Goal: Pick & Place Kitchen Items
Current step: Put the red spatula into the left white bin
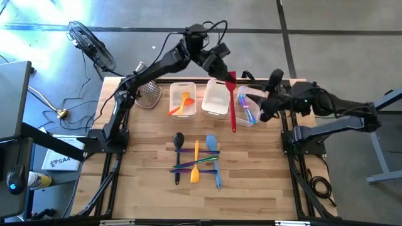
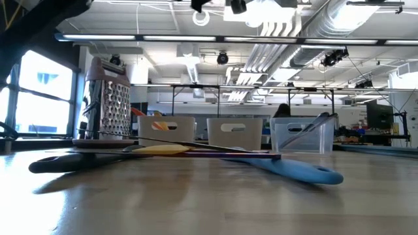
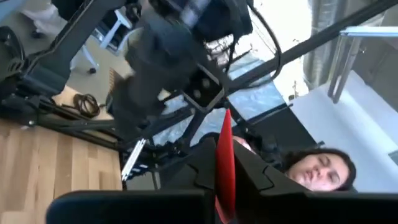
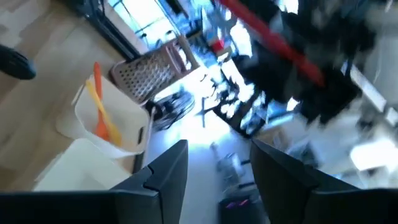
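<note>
I'm holding the red spatula (image 1: 232,100) clamped in the left gripper (image 1: 227,74), hanging over the middle bin (image 1: 215,98) and right bin (image 1: 249,104). My right gripper (image 1: 266,112) is moving above the right bin, fingers apart. Other utensils (image 1: 196,161) are lying mid-table.

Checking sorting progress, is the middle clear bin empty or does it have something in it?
Empty, it seems: the middle bin shows only its clear floor from above.

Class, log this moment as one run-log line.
left gripper: shut on red spatula | right gripper: open, over right bin | pile: on table
</note>
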